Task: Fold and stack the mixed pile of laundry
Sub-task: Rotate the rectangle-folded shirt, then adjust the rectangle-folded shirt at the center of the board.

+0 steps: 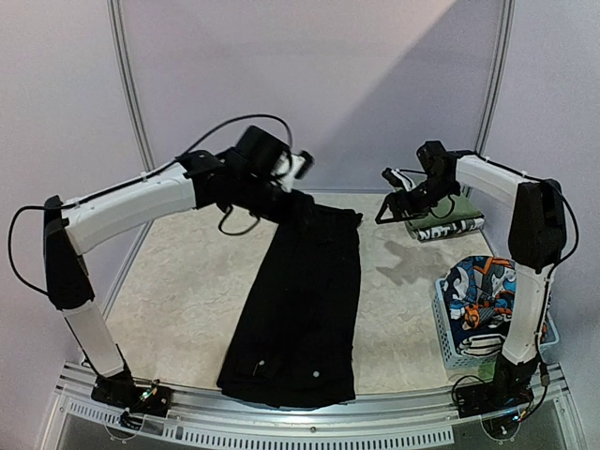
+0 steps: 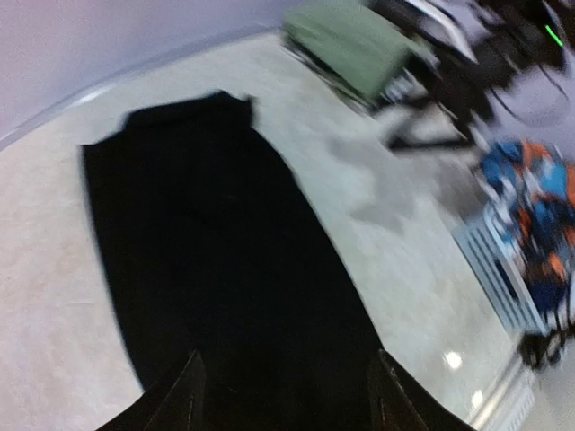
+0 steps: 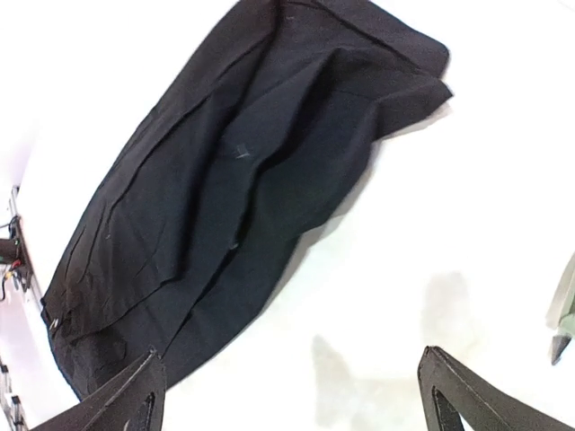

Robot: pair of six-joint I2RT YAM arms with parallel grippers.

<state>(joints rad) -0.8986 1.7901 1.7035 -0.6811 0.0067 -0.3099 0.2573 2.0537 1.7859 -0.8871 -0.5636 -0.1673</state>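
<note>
Near edge: black garment [image 1: 305,300] lies flat, lengthwise on the surface [image 1: 178,300], probably spread out for folding. Basket [image 1: 450,345], near right, holds the cartoon-print garment [image 1: 478,291]; not yet folded. Far end: left gripper [image 2: 287,355] is over the garment's far end, fingers wide apart, empty. Right gripper [image 3: 292,355] fingers are also wide, holding nothing, near the folded olive cloth [image 1: 441,211].

Large black garment [image 1: 305,300] spread flat lengthwise at centre, orange-blue-white cartoon-print garment [image 1: 478,291] bunched at right
</note>
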